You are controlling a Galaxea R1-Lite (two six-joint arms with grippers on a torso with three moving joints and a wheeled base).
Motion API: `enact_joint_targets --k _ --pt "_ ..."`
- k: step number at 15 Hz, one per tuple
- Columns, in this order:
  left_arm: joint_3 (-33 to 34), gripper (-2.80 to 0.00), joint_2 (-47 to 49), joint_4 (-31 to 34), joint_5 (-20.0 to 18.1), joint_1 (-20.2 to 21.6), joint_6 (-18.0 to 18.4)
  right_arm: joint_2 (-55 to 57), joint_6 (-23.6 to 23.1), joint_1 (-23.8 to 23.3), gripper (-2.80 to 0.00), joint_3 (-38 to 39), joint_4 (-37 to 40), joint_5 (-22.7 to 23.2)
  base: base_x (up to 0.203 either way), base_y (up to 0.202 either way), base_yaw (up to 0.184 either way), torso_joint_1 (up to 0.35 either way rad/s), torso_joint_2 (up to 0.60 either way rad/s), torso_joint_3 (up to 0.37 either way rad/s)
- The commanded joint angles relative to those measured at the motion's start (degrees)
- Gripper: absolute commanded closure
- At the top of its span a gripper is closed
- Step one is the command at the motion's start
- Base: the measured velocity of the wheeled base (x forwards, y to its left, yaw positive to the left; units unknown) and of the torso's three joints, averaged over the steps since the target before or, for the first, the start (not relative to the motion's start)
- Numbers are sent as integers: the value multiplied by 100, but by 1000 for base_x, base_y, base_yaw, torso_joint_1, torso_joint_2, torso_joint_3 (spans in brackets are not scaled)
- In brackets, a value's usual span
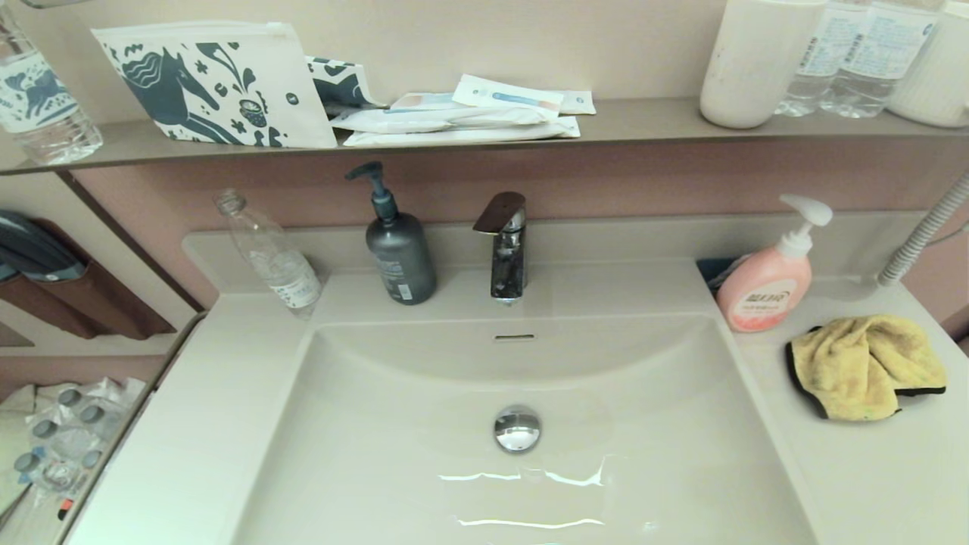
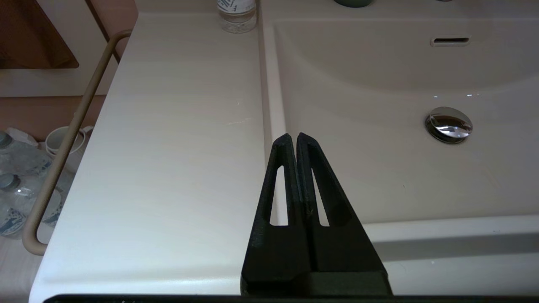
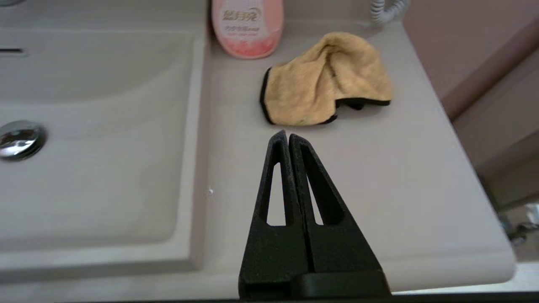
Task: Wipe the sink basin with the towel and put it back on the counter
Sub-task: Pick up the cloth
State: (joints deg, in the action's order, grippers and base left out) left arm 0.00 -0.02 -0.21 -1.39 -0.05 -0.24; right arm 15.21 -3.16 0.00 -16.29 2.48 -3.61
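Note:
The mustard-yellow towel [image 1: 863, 367] with black trim lies crumpled on the counter [image 1: 870, 469] right of the sink basin [image 1: 424, 454], near the pink soap bottle. The basin is cream-white with a chrome drain plug [image 1: 518, 428] and an overflow slot [image 1: 514, 337]. Neither gripper shows in the head view. In the right wrist view my right gripper [image 3: 287, 135] is shut and empty, above the counter a short way in front of the towel [image 3: 324, 82]. In the left wrist view my left gripper [image 2: 293, 136] is shut and empty, over the basin's left rim [image 2: 269, 105].
A pink pump soap bottle [image 1: 764, 291] stands just behind the towel. A grey pump bottle [image 1: 399, 253], the faucet [image 1: 506, 246] and a leaning clear bottle [image 1: 272, 253] stand behind the basin. A corrugated hose [image 1: 920, 235] runs at the far right. A shelf [image 1: 643, 125] overhangs the back.

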Motion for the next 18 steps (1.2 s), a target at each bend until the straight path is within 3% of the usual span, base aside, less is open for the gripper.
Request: enact_joint_targets --k 1,5,10,18 --pt "0 0 11 -2 -2 5 -2 1206 -14 1 0 -479 -39 -149 0 0 0 0 0 0" --pt "0 0 11 -6 -2 5 -2 2769 -198 -118 0 -811 -578 -394 0 0 0 0 0 0" --pt "0 0 11 -1 -2 -4 -2 4732 -285 -512 0 -863 -2148 -415 0 0 0 0 0 0" --pt "0 0 11 -2 -2 1 -2 6581 -319 -685 0 -1206 -2436 -433 0 0 0 0 0 0"
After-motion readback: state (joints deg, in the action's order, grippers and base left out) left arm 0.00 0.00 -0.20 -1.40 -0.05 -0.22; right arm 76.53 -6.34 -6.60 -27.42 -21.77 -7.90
